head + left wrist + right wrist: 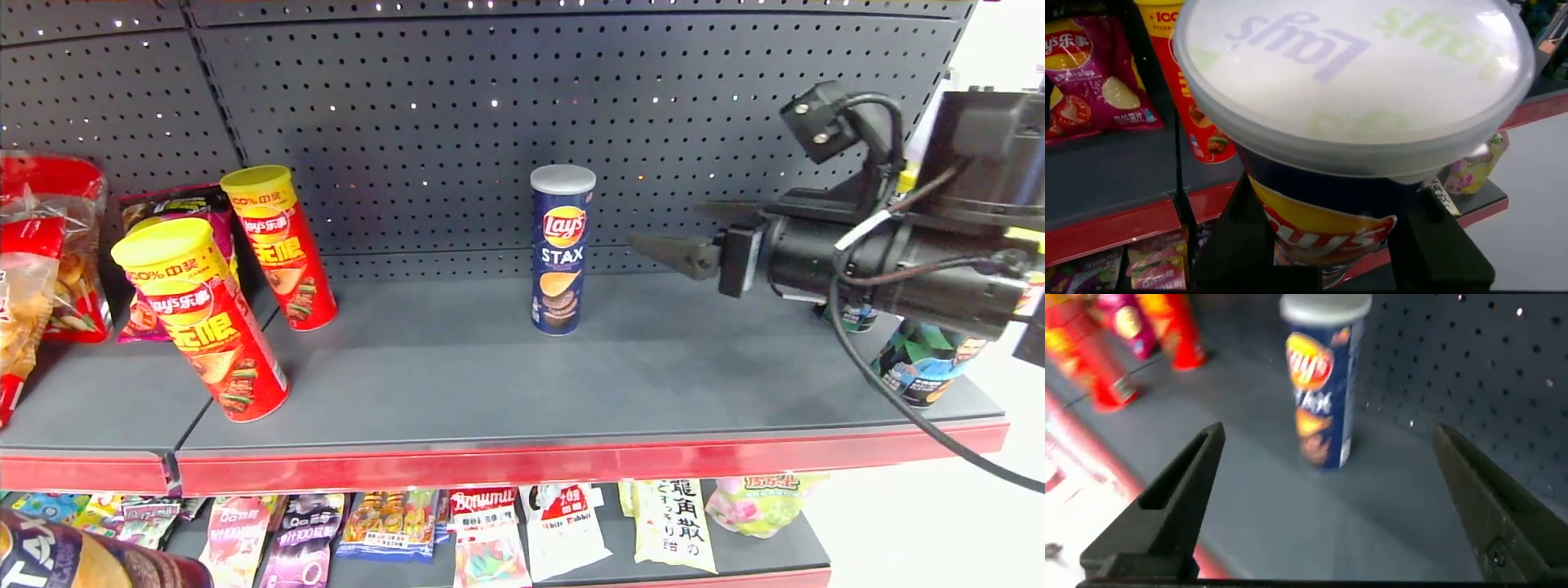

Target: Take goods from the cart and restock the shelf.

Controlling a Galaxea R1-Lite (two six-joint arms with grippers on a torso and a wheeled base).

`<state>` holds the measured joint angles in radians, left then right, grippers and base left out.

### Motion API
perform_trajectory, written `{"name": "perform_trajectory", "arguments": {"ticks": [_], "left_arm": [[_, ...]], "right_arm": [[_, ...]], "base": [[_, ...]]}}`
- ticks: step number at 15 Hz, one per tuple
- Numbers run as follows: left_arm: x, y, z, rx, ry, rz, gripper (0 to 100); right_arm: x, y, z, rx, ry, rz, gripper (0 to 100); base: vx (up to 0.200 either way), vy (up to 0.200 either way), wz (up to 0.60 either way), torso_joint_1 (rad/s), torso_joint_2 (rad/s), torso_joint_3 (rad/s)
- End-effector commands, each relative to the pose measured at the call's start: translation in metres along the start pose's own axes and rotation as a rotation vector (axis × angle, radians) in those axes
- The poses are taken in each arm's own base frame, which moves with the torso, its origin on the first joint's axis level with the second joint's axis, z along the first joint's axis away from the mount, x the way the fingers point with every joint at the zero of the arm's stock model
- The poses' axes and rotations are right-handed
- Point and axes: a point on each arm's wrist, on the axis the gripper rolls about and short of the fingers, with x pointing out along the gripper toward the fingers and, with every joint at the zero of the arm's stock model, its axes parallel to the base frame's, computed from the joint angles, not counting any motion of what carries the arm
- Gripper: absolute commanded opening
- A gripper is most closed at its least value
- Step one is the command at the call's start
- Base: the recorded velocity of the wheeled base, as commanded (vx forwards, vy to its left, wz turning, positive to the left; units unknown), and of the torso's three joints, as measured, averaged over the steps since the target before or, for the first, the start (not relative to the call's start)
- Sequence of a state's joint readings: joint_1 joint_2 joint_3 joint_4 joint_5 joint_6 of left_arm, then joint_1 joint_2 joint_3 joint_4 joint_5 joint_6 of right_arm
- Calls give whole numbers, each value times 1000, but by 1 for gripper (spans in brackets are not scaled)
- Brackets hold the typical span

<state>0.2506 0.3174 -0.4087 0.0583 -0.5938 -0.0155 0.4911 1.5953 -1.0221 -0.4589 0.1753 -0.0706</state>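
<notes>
The blue can (562, 249) is found upright on the shelf (457, 367). The right hand (665, 233) is held spread open near its right side. A second can (1347, 73), gripped by the left hand (1331, 253), is held below and left of it.

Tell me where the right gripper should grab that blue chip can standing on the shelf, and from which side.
Grip the blue chip can around the middle of its round body, probably coming in level from the robot's right. It stands upright with bare shelf either side, and the right gripper sits open at that height on that side.
</notes>
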Motion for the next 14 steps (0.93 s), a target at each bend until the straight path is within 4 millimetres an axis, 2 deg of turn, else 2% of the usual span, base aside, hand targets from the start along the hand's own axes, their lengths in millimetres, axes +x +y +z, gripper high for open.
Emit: {"name": "perform_trajectory", "arguments": {"ticks": [1, 2, 7, 12, 14], "left_arm": [[3, 2, 0, -10, 15, 0, 0], [3, 2, 0, -10, 17, 1, 0], [3, 2, 0, 10, 15, 0, 0], [4, 2, 0, 8, 18, 1, 0], [4, 2, -1, 7, 20, 1, 0]], "right_arm": [[41, 3, -11, 5, 42, -15, 100], [54, 8, -12, 5, 44, -43, 100], [69, 29, -15, 27, 49, 13, 100], [86, 31, -14, 23, 41, -9, 100], [96, 30, -20, 23, 54, -22, 100]], "base": [[0, 0, 0, 0, 0, 0], [0, 0, 0, 0, 0, 0], [0, 0, 0, 0, 0, 0], [0, 0, 0, 0, 0, 0], [0, 0, 0, 0, 0, 0]]}}
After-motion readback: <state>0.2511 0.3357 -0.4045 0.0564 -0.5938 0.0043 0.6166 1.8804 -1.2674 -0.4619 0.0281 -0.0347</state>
